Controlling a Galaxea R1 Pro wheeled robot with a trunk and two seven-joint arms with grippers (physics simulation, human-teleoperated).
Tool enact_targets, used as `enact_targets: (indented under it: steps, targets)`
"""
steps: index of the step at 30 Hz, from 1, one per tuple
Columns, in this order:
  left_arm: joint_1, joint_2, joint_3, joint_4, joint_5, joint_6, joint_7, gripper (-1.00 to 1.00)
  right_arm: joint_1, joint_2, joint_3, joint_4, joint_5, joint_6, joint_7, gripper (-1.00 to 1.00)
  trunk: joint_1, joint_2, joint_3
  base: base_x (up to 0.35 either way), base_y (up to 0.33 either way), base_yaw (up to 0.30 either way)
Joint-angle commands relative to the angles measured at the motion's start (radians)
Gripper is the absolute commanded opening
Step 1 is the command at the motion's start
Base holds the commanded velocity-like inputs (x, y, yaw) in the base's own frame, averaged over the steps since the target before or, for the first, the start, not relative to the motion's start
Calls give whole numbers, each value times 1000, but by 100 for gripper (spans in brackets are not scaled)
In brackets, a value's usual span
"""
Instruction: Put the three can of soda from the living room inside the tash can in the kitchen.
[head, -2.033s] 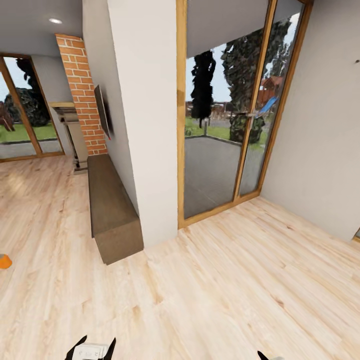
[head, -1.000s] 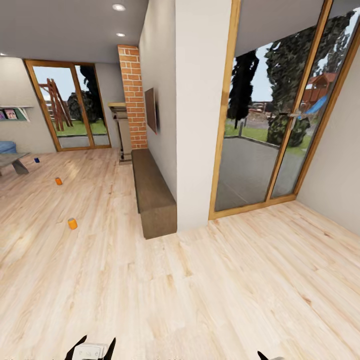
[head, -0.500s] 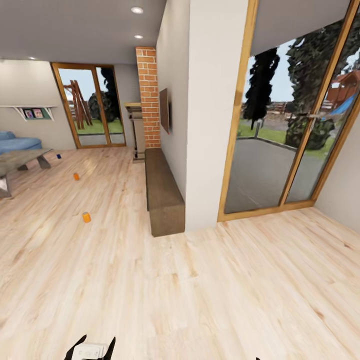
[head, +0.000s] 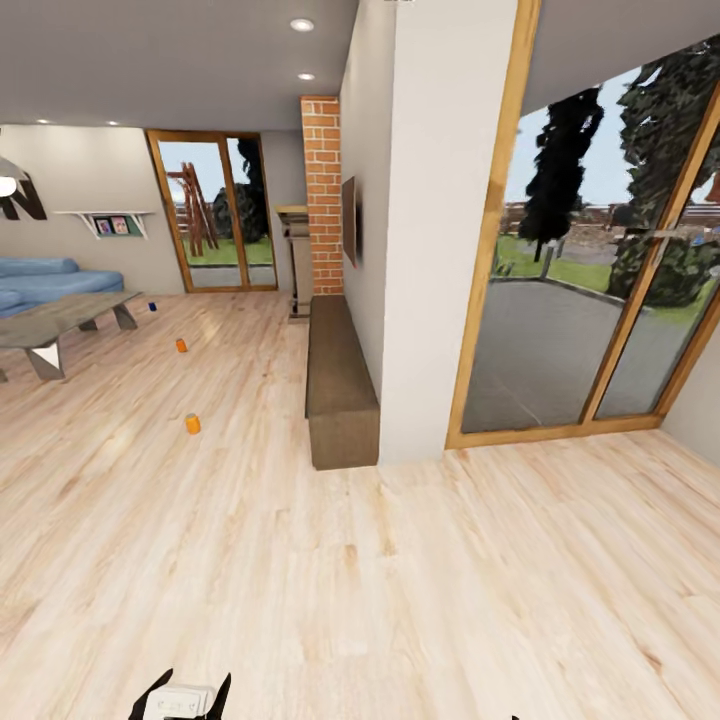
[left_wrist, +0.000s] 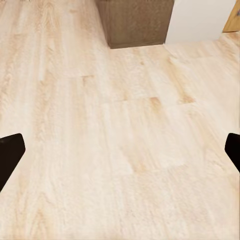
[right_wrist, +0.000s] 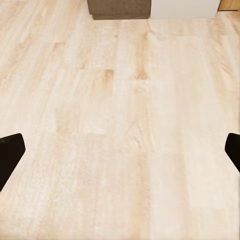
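- Head view has the left gripper (head: 180, 697) low at the frame's foot, spread wide with nothing in it, carried ready while the robot travels.
- Right gripper (right_wrist: 120, 150) likewise gapes wide over bare floor (right_wrist: 125, 125), holding nothing.
- Well ahead of the left gripper sit two orange cans (head: 192, 424) (head: 181, 345); a blue can (head: 152, 307) lies farther off by the coffee table (head: 60, 315).
- Compared with two seconds ago the camera has swung toward the living room, bringing the sofa (head: 45, 280) and all three cans into sight.
- No trash can here.

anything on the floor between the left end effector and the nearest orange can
Nothing: in the head view only bare wood floor lies between the left end effector and the nearest orange can.
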Motion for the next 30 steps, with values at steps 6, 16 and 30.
enact_targets:
  steps: [6,16,30]
  targets:
    - [1,0,2,-3,1,-1,-1,100,0,-1,0,-1,0,0,0,100,0,0,0,-5,-24,7]
    - [2,4,9,-40,11,0,-11,100,-1,-10,-8,-7,1,-1,1,100,0,0,0,0,-2,1]
    - [-2,5,11,-46,10,12,-14,100,-197,-46,-55,-109,82,107,13,100,0,0,0,0,0,0]
